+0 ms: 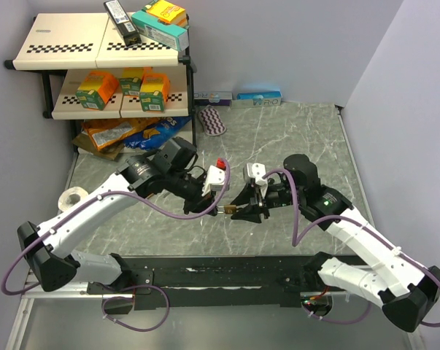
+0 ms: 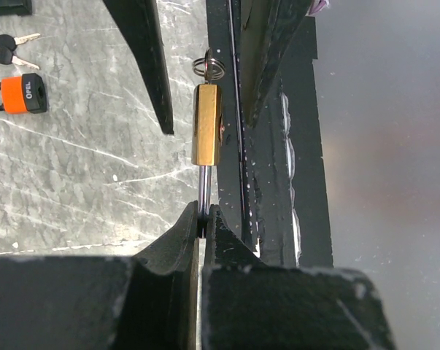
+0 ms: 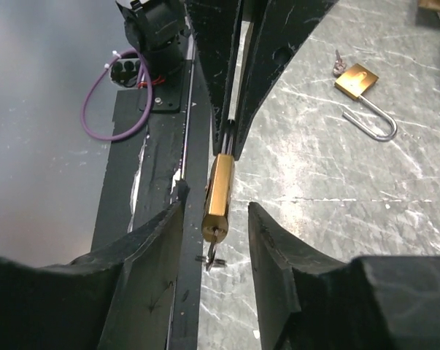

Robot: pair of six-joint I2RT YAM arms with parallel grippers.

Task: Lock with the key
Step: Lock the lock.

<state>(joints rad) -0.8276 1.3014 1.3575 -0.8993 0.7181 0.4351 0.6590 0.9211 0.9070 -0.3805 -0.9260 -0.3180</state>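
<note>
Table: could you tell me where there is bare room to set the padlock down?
Bare marble: back right, between the right arm and the blue box; also between the padlock and the base plate. Crowded near the shelf.

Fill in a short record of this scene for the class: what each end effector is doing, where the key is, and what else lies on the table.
Left end effector: shut on the shackle of the brass padlock
Right end effector: open, straddling the padlock's base, not touching
Key: in the padlock's base
Table: orange padlock; second brass padlock, shackle open
</note>
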